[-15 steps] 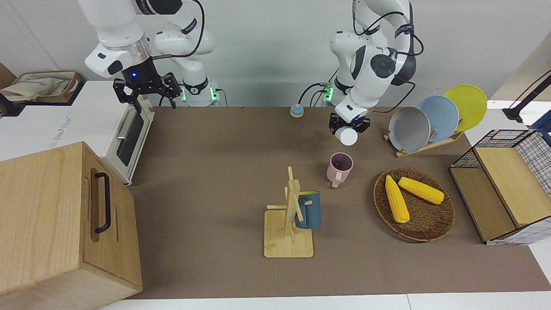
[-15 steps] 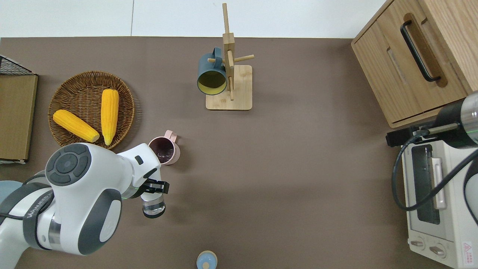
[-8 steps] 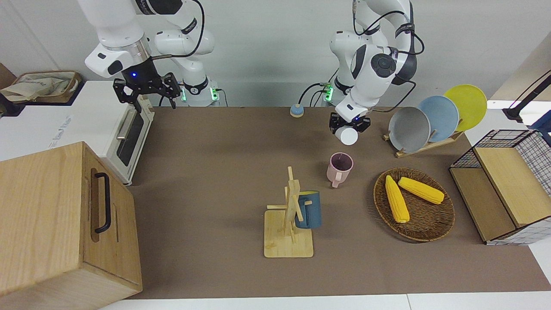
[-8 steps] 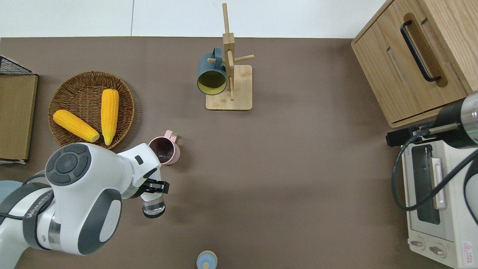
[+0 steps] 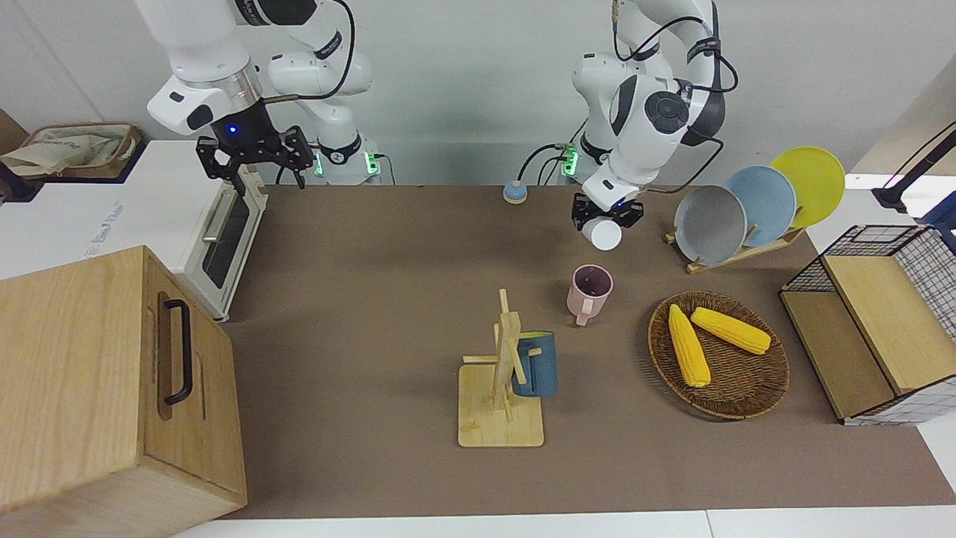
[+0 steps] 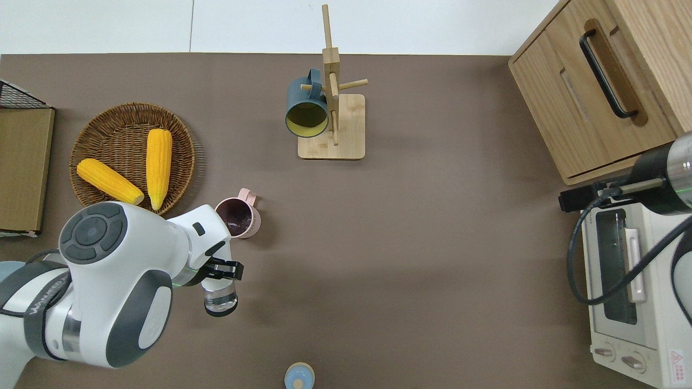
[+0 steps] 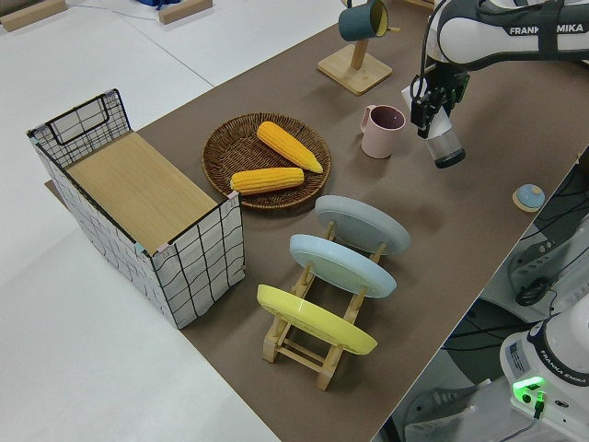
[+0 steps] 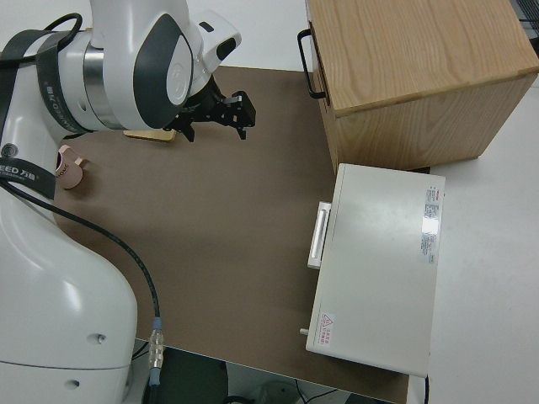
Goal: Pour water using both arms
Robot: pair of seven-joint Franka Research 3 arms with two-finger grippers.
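Observation:
My left gripper is shut on a clear bottle, which hangs in the air under the fingers. It is over bare table, between the pink mug and the small blue cap. The mug stands upright and open, with its handle pointing away from the robots. My right arm is parked, and its gripper is open and holds nothing.
A wooden mug tree carries a dark blue mug. A wicker basket holds two corn cobs. A plate rack, a wire crate, a toaster oven and a wooden cabinet line the table's ends.
The left arm's elbow has shifted a little. The held bottle has barely moved. The right arm is still.

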